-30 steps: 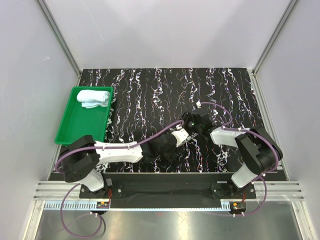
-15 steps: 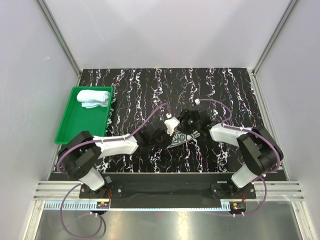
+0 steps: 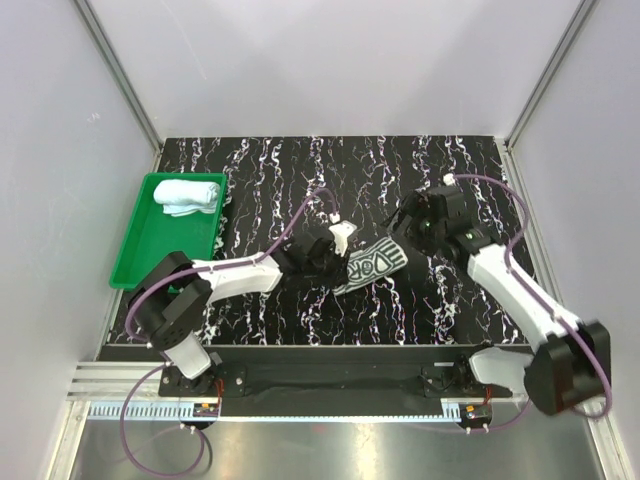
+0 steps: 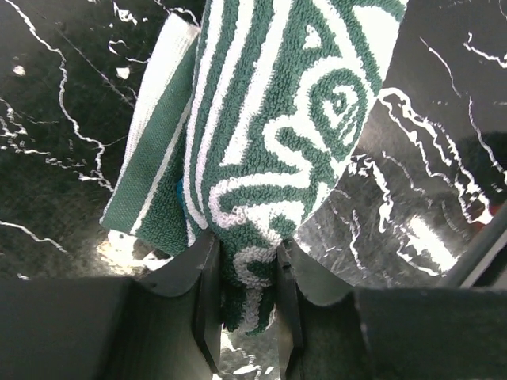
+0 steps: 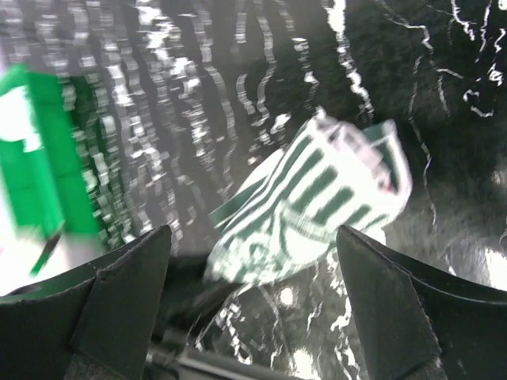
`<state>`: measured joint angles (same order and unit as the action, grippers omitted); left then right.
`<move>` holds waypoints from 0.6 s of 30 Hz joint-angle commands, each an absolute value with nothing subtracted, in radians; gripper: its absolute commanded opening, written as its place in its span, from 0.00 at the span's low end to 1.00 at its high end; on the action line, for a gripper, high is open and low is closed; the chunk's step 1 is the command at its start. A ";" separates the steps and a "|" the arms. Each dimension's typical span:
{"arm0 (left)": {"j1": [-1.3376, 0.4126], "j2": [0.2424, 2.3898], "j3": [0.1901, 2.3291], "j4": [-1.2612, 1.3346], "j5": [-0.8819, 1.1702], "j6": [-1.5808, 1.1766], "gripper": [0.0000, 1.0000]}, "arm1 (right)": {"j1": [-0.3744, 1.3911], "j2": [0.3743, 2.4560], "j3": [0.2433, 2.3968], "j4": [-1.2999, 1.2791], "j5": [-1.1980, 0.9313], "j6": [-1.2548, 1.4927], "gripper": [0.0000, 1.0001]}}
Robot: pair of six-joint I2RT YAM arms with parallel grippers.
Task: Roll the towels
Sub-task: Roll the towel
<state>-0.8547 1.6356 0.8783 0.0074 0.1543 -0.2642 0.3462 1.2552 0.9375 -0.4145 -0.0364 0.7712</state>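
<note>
The striped towel (image 3: 372,265) lies rolled on the black marbled table near the middle, its patterned edge showing. My left gripper (image 3: 336,263) is shut on its left end; in the left wrist view both fingers pinch the towel (image 4: 277,119) at my left gripper (image 4: 242,257). My right gripper (image 3: 410,230) hovers just up and right of the roll, apart from it. Its jaws stand wide open and empty above the towel (image 5: 317,198) in the blurred right wrist view, at my right gripper (image 5: 253,237). The light blue towel (image 3: 188,197) sits rolled in the green tray (image 3: 130,255).
The green tray stands at the table's left edge, and shows blurred as the tray (image 5: 47,142) in the right wrist view. Grey walls close in the table on the left, back and right. Purple cables trail from both arms above the table.
My left gripper has shut on the striped towel's end. My right gripper has opened, let go and swung away up and to the right.
</note>
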 commanded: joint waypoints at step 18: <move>-0.715 1.861 0.934 -0.003 0.612 -0.683 0.17 | 0.357 1.060 0.436 0.039 -0.167 0.977 0.93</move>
